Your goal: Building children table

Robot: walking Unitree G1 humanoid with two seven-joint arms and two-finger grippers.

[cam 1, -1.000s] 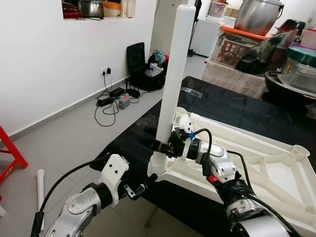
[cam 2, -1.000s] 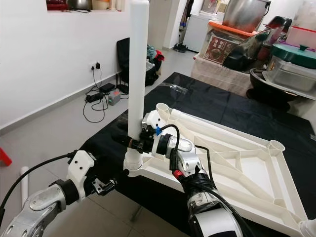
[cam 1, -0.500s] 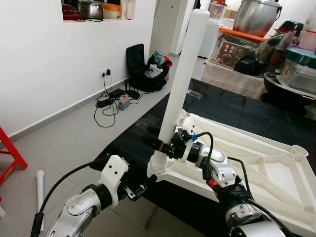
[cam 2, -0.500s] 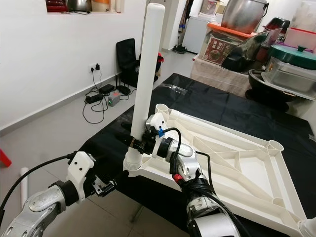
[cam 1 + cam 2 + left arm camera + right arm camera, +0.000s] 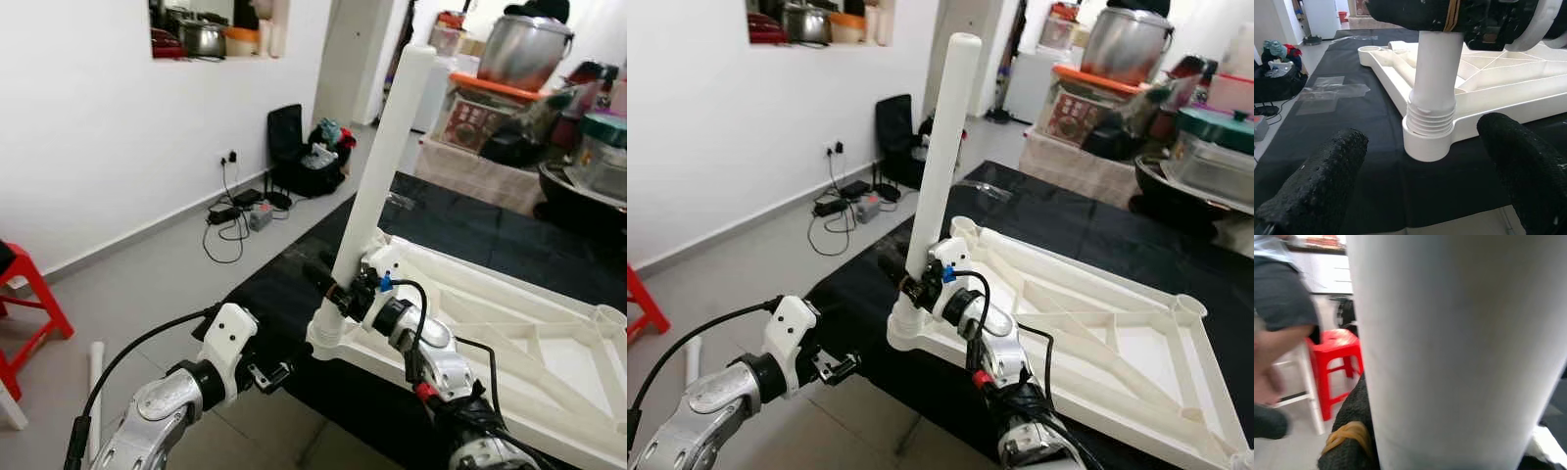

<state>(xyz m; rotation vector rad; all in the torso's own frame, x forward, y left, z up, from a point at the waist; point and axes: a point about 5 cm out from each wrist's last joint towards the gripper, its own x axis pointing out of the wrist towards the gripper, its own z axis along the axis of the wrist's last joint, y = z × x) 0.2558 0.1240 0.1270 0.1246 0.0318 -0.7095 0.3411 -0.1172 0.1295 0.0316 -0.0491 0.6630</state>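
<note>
The left gripper (image 5: 277, 372) hangs open just off the near edge of the black cloth (image 5: 441, 220), facing the threaded corner socket (image 5: 1428, 138). The right gripper (image 5: 338, 287) clamps the smooth white table leg (image 5: 383, 162), tilted in that socket of the upturned ribbed white plastic tabletop (image 5: 1097, 333). Beyond lie grey floor, a red stool (image 5: 24, 304), tangled cables (image 5: 235, 211) and steel pots (image 5: 517, 51).

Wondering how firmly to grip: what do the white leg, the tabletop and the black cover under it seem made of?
The leg and upturned tabletop look like moulded plastic, smooth and matte: moulded threads and ribs show. The black cover looks like thin cloth, though it could be sheeting. The right gripper clamps the leg.
</note>
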